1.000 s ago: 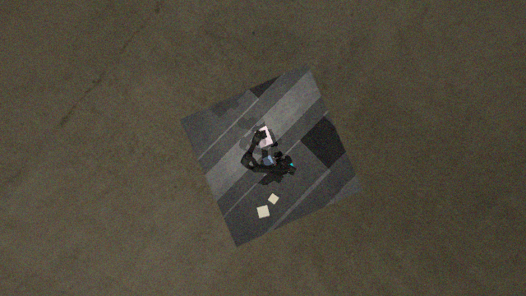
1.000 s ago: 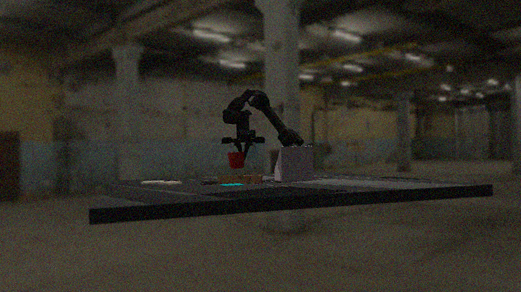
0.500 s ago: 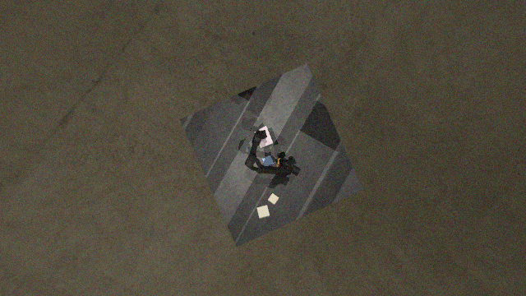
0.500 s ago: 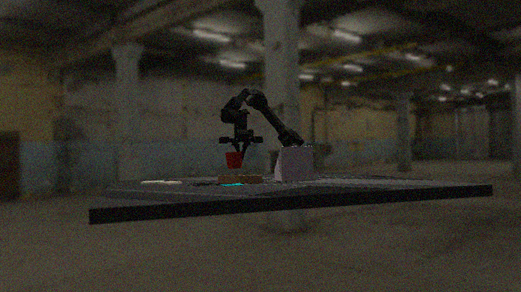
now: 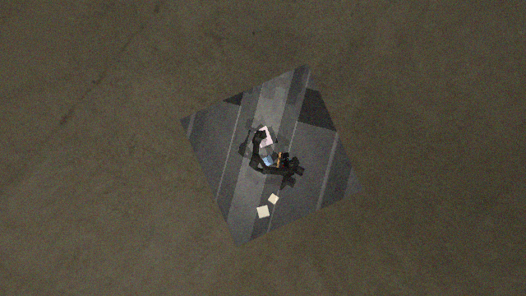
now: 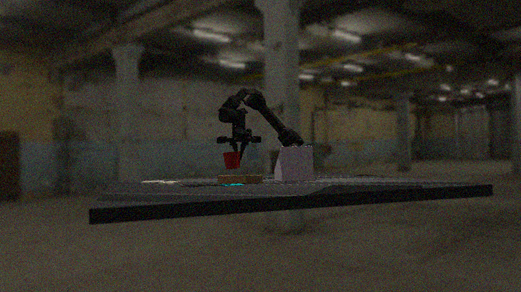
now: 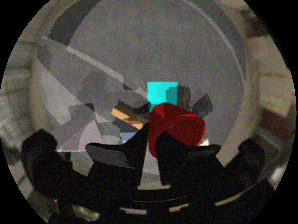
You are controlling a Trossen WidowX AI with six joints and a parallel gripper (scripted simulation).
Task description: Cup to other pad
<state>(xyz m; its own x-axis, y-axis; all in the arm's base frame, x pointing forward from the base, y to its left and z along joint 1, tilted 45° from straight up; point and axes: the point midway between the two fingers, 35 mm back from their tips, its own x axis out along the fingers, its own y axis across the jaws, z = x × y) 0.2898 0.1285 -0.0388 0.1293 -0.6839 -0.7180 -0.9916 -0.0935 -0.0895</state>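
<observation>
From above, a dim brown floor (image 5: 103, 205) surrounds the grey striped table (image 5: 320, 152) on which I work. My arm (image 5: 256, 158) bends over its middle, hiding the cup; a sliver of blue pad (image 5: 268, 160) and a thin tan bar (image 5: 279, 159) show beside my wrist, and two pale squares (image 5: 263, 211) lie well apart from me near one edge.

Seen from the side, a blurred hall of pillars (image 6: 280, 53) lies behind. My gripper (image 6: 238, 149) is clenched on the red cup (image 6: 231, 159), held upright in the air above the tan bar (image 6: 239, 179) and a turquoise pad (image 6: 235, 184).

At the wrist, my dark fingers clamp the cup (image 7: 174, 125), the turquoise pad (image 7: 162, 92) just beyond it. Marbles cannot be made out.
</observation>
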